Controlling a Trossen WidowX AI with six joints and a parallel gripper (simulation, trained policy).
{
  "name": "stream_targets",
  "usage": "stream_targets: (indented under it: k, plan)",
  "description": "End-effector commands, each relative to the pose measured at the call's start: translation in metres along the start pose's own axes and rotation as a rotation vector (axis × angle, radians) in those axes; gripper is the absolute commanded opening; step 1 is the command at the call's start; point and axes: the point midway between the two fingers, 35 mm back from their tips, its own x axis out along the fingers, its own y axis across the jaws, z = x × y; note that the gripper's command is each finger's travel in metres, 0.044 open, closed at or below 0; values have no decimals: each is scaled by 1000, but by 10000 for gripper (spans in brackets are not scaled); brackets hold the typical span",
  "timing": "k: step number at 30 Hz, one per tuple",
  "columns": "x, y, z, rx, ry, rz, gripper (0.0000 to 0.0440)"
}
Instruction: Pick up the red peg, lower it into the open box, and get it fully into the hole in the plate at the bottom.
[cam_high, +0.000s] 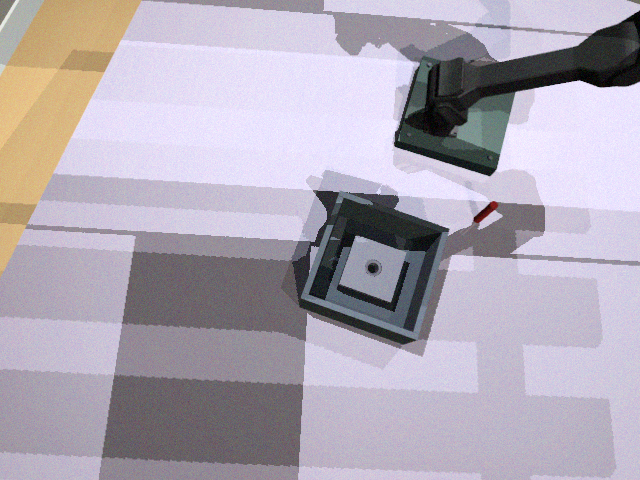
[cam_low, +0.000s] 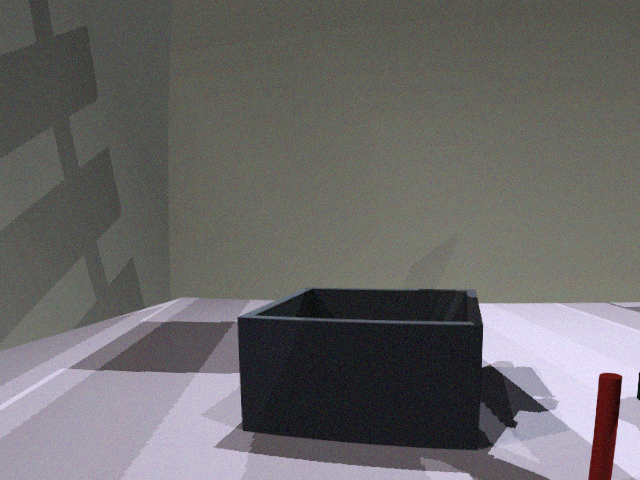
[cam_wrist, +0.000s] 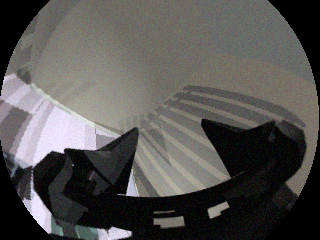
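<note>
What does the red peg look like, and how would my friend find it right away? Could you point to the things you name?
Find the open box (cam_high: 430, 289) (cam_low: 361, 382) on the table. Just outside it, toward the arm's green base (cam_high: 444, 155), stands a thin, round peg (cam_high: 485, 212) (cam_low: 605, 428). It's the only red thing there.

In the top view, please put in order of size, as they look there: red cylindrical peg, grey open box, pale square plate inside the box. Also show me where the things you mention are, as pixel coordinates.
1. Grey open box (cam_high: 361, 318) (cam_low: 356, 382)
2. Pale square plate (cam_high: 385, 284)
3. Red cylindrical peg (cam_high: 485, 212) (cam_low: 605, 428)
</note>
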Motion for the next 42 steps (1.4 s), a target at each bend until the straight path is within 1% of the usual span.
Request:
stream_targets:
  k: [1,6,11,16,21,25,30,36,42]
  plan:
    - [18,28,1,-3,8,114,440]
    - [38,73,4,-5,25,284,440]
    - [50,119,7,-11,48,452,440]
    - [53,166,8,-36,88,613,440]
    - [47,214,14,-43,124,774,440]
    - [35,253,18,-59,162,899,440]
    - [10,296,22,-87,217,1038,440]
    - [-29,337,24,-125,283,1169,440]
    - [-73,365,22,-165,343,1268,440]
